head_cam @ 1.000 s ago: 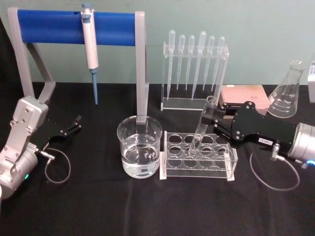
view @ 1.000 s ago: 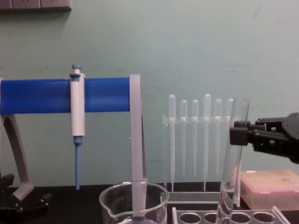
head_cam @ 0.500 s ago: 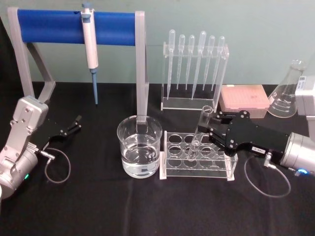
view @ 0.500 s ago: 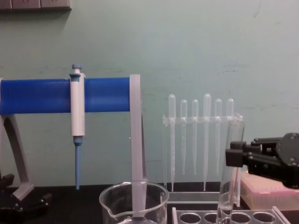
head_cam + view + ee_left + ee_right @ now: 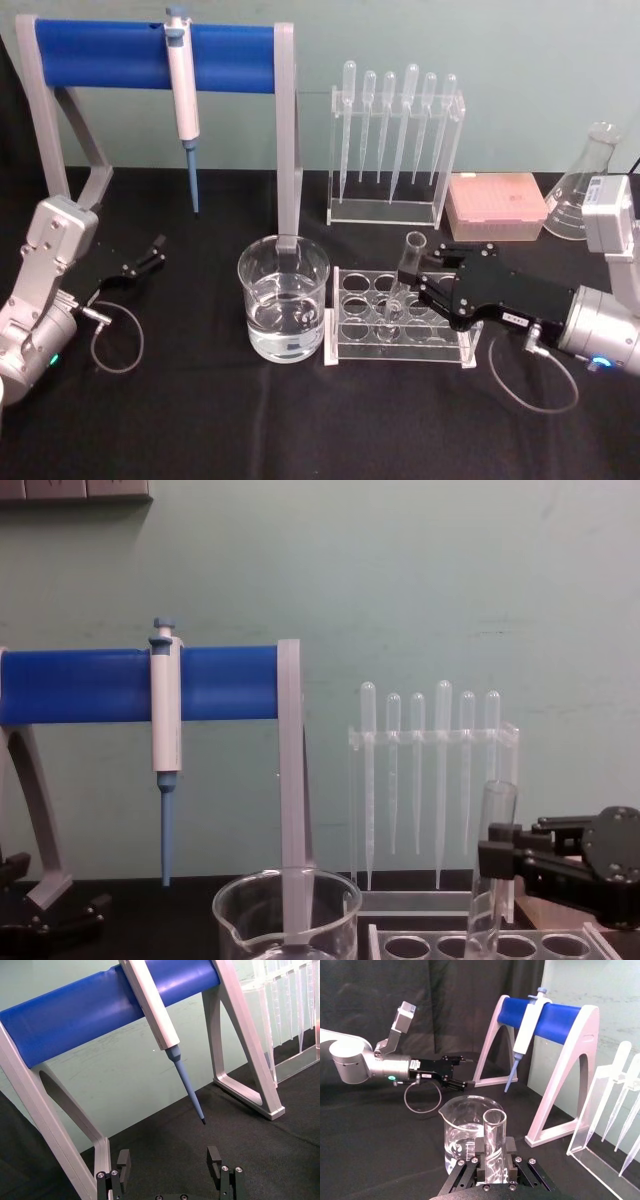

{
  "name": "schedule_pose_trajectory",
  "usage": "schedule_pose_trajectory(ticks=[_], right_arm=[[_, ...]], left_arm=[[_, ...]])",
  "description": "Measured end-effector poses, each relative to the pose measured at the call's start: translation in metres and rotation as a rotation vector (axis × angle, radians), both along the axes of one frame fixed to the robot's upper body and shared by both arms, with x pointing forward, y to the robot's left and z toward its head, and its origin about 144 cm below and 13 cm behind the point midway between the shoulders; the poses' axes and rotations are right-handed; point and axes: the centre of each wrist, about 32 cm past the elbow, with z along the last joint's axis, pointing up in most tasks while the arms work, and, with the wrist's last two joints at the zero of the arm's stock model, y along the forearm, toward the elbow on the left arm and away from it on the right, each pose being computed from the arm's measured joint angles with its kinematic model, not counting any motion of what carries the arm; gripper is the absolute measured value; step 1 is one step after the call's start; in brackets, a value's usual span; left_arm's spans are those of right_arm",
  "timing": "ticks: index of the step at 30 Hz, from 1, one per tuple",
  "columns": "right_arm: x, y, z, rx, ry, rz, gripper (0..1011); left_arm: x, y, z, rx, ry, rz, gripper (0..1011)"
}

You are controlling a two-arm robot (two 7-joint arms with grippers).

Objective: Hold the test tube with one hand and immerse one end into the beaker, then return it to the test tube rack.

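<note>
The test tube (image 5: 401, 283) is clamped near its rim between the jaws of the right end effector (image 5: 424, 284), leaning slightly, its rounded bottom lowered into a hole of the clear tube rack (image 5: 404, 321). Just left of that rack stands the beaker (image 5: 283, 311), part-filled with clear liquid. Well left of the rack, the left end effector (image 5: 152, 252) rests parked on the black tabletop (image 5: 200, 420), its jaws spread wide and holding nothing.
</note>
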Motion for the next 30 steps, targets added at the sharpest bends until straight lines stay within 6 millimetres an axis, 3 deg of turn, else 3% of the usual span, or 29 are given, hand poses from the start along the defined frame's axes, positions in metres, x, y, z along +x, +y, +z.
schedule_pose_trajectory(ticks=[14,25,30], right_arm=[[0.0004,0.0002,-0.0001,0.000,0.000,0.002,244],[0.0004,0.0001,0.0006,0.000,-0.001,0.002,548],[-0.0002,0.0002,0.0016,0.002,-0.006,0.002,746]], left_arm=[[0.0000,0.0000,0.0000,0.000,0.000,0.000,1000],[0.0000,0.0000,0.0000,0.000,0.000,0.000,1000],[0.0000,0.0000,0.0000,0.000,0.000,0.000,1000]])
